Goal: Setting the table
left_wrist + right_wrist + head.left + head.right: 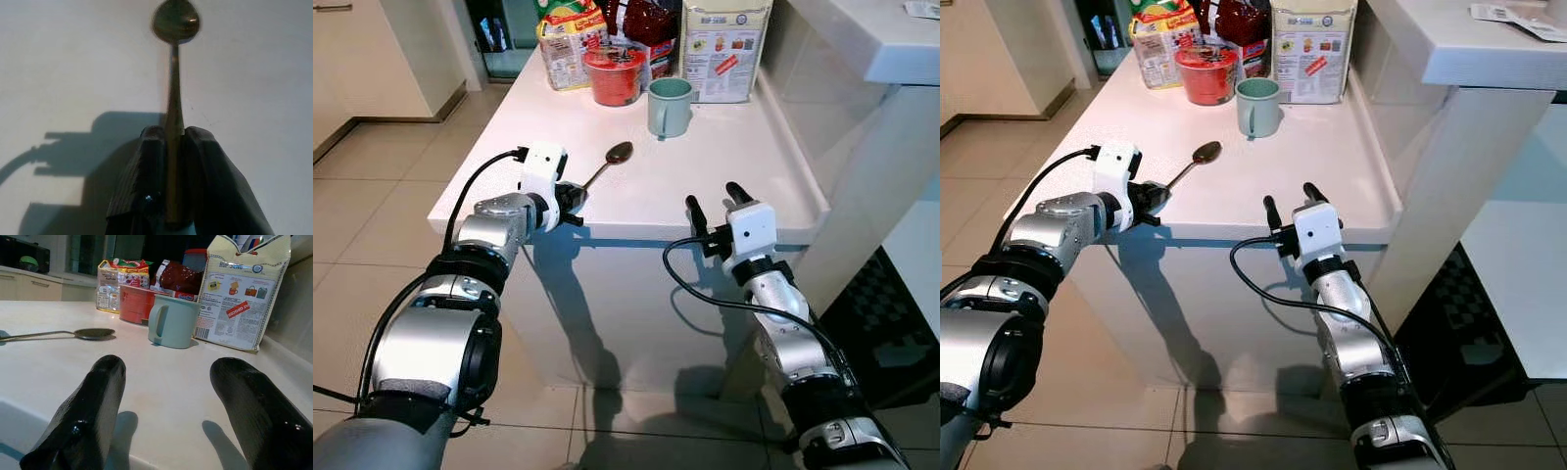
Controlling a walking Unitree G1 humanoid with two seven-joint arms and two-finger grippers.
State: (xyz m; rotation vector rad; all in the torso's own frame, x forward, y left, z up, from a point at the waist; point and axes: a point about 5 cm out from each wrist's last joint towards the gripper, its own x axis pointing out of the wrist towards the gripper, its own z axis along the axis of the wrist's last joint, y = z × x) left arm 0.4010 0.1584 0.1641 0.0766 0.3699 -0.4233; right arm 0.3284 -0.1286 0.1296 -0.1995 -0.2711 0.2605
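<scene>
In the left eye view, a dark metal spoon (607, 164) is held by its handle in the left gripper (574, 200), bowl lying on the white table (724, 166) short of the pale green mug (669, 106). In the left wrist view, both fingers (142, 171) are clamped on the handle. In the right wrist view, the right gripper (166, 401) is spread open at the table edge.

On the desk (724, 166) the spoon (607, 163) lay near the front edge, left of centre, its handle end gripped in the left claw (574, 199) at that edge. Behind and to the right of the spoon stood the mug (669, 106), and left of the mug the bowl (614, 74). Packets (570, 41) and a carton (724, 49) stood behind both. The right claw (713, 202) hung spread just before the desk's front edge, right of the spoon
</scene>
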